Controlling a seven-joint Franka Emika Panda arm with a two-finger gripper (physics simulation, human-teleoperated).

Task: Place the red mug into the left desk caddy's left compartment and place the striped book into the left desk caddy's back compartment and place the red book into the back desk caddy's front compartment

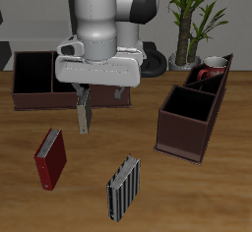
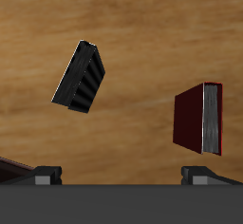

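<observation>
The wooden counter [image 1: 148,192] carries everything here. Over its middle hangs the Franka arm [image 1: 103,25], its white body filling the upper part of the exterior view and its jaws [image 1: 83,116] pointing straight down, above the counter and touching nothing. In the wrist view the two fingertips [image 2: 46,176] stand well apart with only bare wood between them; the jaws are open and hold nothing.

The left desk caddy [image 1: 192,113] is a dark brown box lying at an angle toward one side edge of the counter, divided into compartments. The red mug [image 1: 209,72] sits inside the compartment at the caddy's far end, its rim and handle showing above the wall. The back desk caddy [image 1: 37,79] stands along the counter's back edge toward the opposite side, partly hidden behind the arm; its visible compartments look empty.

A potted plant [image 1: 190,20] stands at the back edge, beyond the left desk caddy.

The red book [image 1: 50,159] lies on bare wood near the front edge, well apart from both caddies, its white page edge visible in the wrist view. The striped book [image 1: 123,188], black with pale stripes, lies nearer the front edge still, well apart from the red book.
</observation>
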